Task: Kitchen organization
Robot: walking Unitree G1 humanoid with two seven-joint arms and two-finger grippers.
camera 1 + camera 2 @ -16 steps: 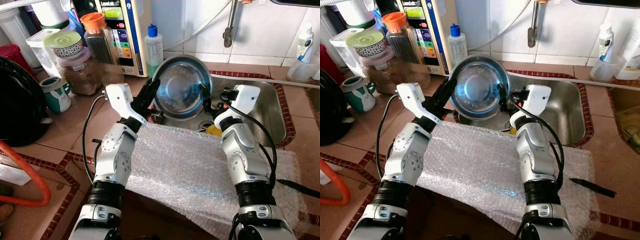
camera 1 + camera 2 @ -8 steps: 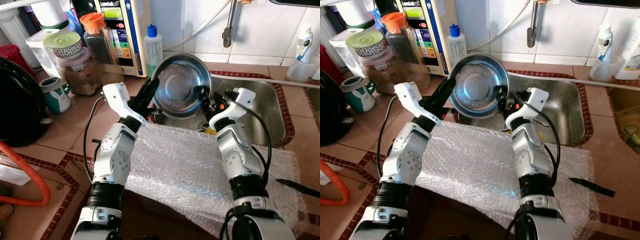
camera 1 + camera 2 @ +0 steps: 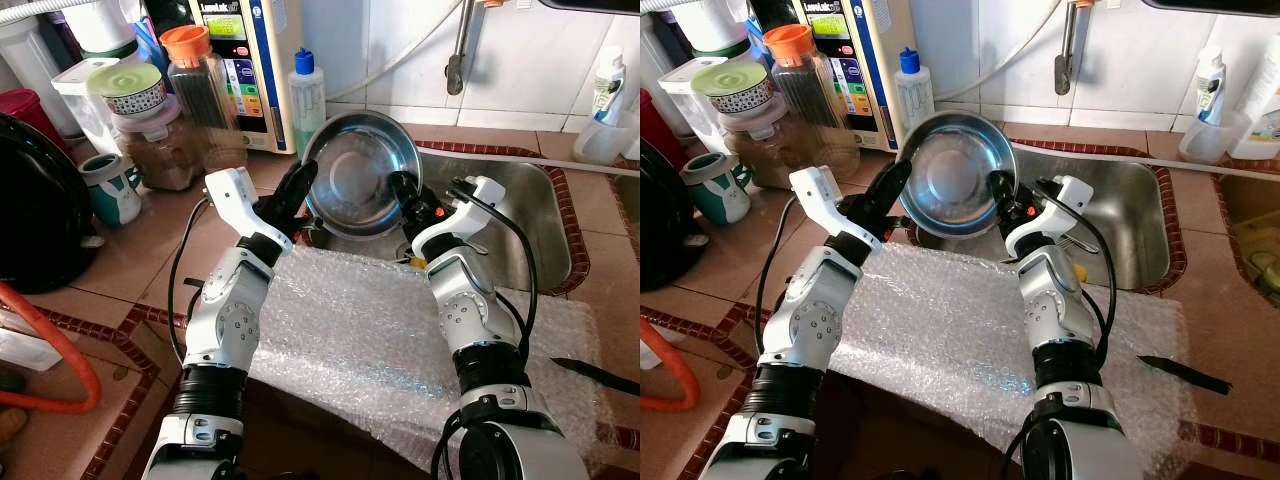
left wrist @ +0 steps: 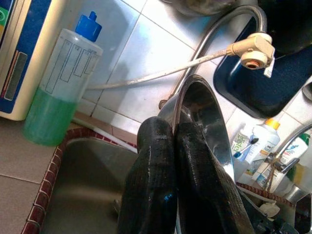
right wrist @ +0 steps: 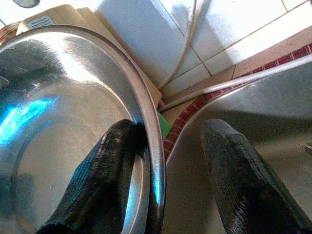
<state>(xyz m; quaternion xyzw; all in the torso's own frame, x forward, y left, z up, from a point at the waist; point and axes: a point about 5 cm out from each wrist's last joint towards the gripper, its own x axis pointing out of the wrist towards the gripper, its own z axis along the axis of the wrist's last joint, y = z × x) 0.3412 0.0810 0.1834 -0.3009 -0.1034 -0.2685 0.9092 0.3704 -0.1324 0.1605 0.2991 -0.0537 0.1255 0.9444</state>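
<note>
**Spotter:** Start at the grippers. What have you got?

**Operator:** My left gripper [image 3: 296, 186] has its two black fingers [image 4: 161, 175] pressed together on the near-left rim of the steel bowl [image 3: 362, 172], one finger on either side of the thin metal edge. It is pinching that rim. My right gripper [image 5: 163, 183] is spread wide: one finger sits inside the bowl against the wall, the other hangs outside over the sink basin [image 3: 530, 215], with the rim in the gap between them. It straddles the edge but I would not call that a grip yet.

**Spotter:** And where is the bowl relative to both?

**Operator:** Right between them, tipped up on edge with its open face turned toward my head camera, held over the left end of the sink. The left gripper is on its left rim, the right gripper on its right rim, so the line between my two contact points runs straight across the bowl's face.

**Spotter:** Which arm matters for the next move?

**Operator:** The left one carries it now. I judge the right only needs to close where it already stands; the rim lies directly in its gap, no reach required.

**Spotter:** Surroundings?

**Operator:** Bubble wrap sheet [image 3: 360, 330] spread on the counter just in front of the sink, under both forearms. A green soap bottle [image 3: 307, 92] stands close behind the bowl's left edge.
</note>
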